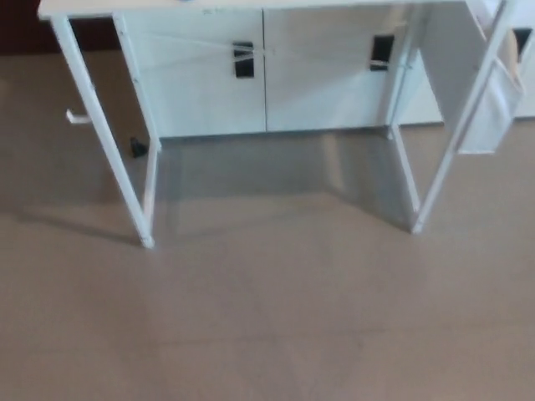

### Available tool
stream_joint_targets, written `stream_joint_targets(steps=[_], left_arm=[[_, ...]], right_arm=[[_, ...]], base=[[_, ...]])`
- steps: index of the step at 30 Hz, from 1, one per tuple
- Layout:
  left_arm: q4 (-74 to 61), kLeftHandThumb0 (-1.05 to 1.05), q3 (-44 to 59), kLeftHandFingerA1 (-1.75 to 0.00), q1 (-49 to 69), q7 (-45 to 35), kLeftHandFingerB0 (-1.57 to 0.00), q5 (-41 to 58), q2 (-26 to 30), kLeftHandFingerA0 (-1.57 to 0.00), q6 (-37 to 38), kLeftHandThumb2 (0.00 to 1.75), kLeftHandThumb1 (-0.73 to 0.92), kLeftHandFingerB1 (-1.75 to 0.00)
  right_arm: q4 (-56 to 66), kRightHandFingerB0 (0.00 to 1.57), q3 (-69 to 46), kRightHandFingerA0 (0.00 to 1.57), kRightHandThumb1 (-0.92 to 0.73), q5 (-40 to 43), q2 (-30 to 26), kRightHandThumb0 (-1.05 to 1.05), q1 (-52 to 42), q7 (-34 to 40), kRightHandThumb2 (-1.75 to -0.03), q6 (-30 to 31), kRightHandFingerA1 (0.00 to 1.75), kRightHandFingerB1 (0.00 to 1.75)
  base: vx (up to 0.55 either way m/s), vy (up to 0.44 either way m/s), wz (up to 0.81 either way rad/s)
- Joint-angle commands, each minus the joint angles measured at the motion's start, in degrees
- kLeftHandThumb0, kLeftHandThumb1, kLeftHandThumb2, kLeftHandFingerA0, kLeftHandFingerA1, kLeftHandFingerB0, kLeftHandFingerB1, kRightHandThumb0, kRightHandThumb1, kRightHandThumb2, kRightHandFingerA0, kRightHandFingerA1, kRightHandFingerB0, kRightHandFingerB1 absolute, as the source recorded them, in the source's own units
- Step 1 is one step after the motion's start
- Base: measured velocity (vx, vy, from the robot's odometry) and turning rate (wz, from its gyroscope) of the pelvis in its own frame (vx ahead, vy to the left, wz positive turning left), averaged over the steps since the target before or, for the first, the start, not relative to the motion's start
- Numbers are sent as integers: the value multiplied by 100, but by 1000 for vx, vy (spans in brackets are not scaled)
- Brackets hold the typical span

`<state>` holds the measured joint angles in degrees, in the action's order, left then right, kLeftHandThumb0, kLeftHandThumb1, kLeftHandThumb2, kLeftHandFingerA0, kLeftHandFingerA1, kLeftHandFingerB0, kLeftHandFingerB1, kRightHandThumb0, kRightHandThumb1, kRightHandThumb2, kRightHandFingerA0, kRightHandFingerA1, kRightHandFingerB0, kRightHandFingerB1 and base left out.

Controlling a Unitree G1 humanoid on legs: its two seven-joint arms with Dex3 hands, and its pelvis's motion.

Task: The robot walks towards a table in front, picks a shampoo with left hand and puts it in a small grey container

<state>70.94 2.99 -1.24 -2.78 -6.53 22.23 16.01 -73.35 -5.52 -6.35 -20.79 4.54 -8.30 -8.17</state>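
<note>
A white table [100, 134] stands ahead on thin white legs; only the front edge of its top shows along the upper border of the head view. Neither the shampoo nor the small grey container is visible, since the tabletop lies outside the picture. No part of either hand or arm shows.
Behind the table stands a white cabinet [267, 75] with two black handles. A white panel or bag [493, 109] hangs at the table's right side. A small white hook [77, 117] sticks out from the left leg. Brown floor [267, 317] lies between me and the table.
</note>
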Motion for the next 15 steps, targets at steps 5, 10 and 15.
stream_joint_targets(steps=[5, 10, 15], left_arm=[[57, -31, 9, -80, 83, 185, -24, -37, 76, -68, 5, 64, 59, -33], [64, -27, -108, -69, 170, 321, -27, -165, 123, -56, 90, 58, 61, -30], [78, -20, 62, -39, 284, 275, -29, 28, 79, -42, 192, 58, 60, -31]], right_arm=[[11, 31, 31, 44, -70, -6, -29, -37, -92, 147, -62, -140, 41, 32], [32, 31, 0, 47, -70, 46, -24, -31, -151, 128, -62, -111, 42, 32], [15, 34, 51, 62, -68, -2, 5, -23, -298, 238, -60, -174, 49, 32]], base=[[412, -91, -3], [429, 36, -23], [612, 162, -28]])
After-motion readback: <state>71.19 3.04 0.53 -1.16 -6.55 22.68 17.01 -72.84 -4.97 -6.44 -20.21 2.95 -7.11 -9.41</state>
